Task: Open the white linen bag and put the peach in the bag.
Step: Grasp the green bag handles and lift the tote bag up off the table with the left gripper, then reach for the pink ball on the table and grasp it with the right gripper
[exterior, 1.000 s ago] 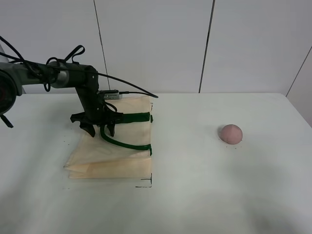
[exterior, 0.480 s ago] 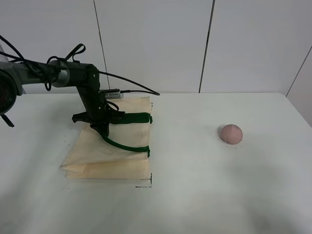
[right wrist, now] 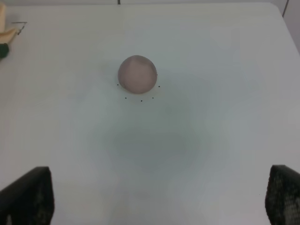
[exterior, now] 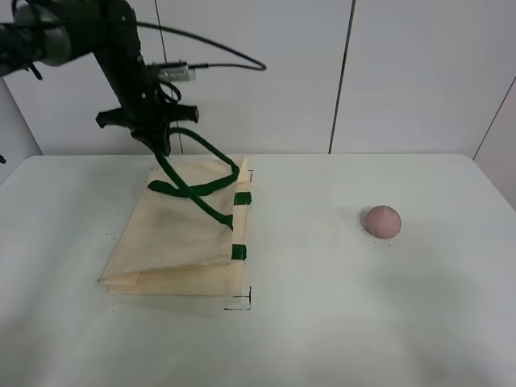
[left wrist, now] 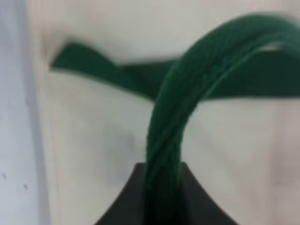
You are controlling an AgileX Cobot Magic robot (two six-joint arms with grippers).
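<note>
The left gripper [exterior: 158, 139] is positioned high above the far edge of the white linen bag [exterior: 177, 238]. Its fingers [left wrist: 124, 204] are clamped on one dark green strap handle [exterior: 211, 153], which runs up from the bag rim into the jaws. The second handle [exterior: 189, 192] lies across the cloth. The bag body rests on the white table [exterior: 339, 314], left of centre.

The right gripper [right wrist: 154, 199] hangs above the table with its fingers [right wrist: 26, 197] spread wide apart and holding nothing. The peach [exterior: 381, 220] sits on the table well to the right of the bag, ahead of the right fingers, clear of both and roughly centred between them.
</note>
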